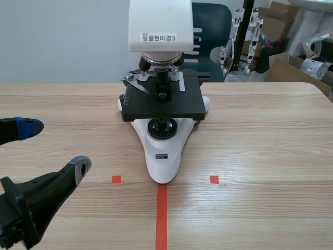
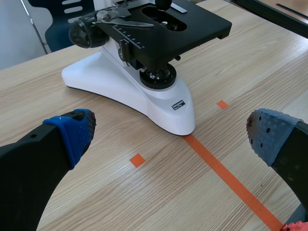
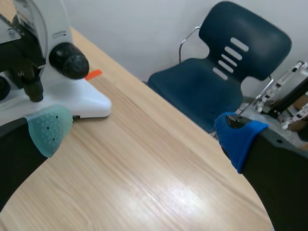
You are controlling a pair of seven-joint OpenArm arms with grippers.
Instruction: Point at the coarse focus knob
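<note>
Wood table [image 1: 260, 135], chair and boxes beyond its far edge.

Scene view.
- Microscope [image 1: 164, 151]: white, centre of table, black stage [image 1: 161, 104] facing near, base tip touching the orange tape [image 1: 162, 213].
- Left gripper [image 1: 56, 147]: near left, well apart from the microscope, fingers spread wide, nothing between them.
- Focus knobs: hidden behind the stage.
- Right arm: not seen.

Left wrist view.
- Knob [image 2: 83, 32]: large, black, on the microscope's left flank, at the far end of the base, under the stage's edge.
- Left gripper: open and empty, the base tip ahead of it and the knob far beyond.

Right wrist view.
- Right knob [image 3: 70, 61]: black, on the microscope's right flank.
- Right gripper [image 3: 144, 134]: fingers apart, empty, over bare table; the green pad [image 3: 48, 129] appears near the base's far right foot.
- Chair [image 3: 231, 72]: blue, beyond the table.

Hazards, as judged.
- The left knob sits tucked beneath the stage overhang, so a low, straight approach could clip the stage or its slide clip and shove the microscope off the tape.
- With fingers this wide, neither tip singles out one target, and the pointing could read as the stage or a smaller control close by.
- Any swing of the right gripper could knock the base.
</note>
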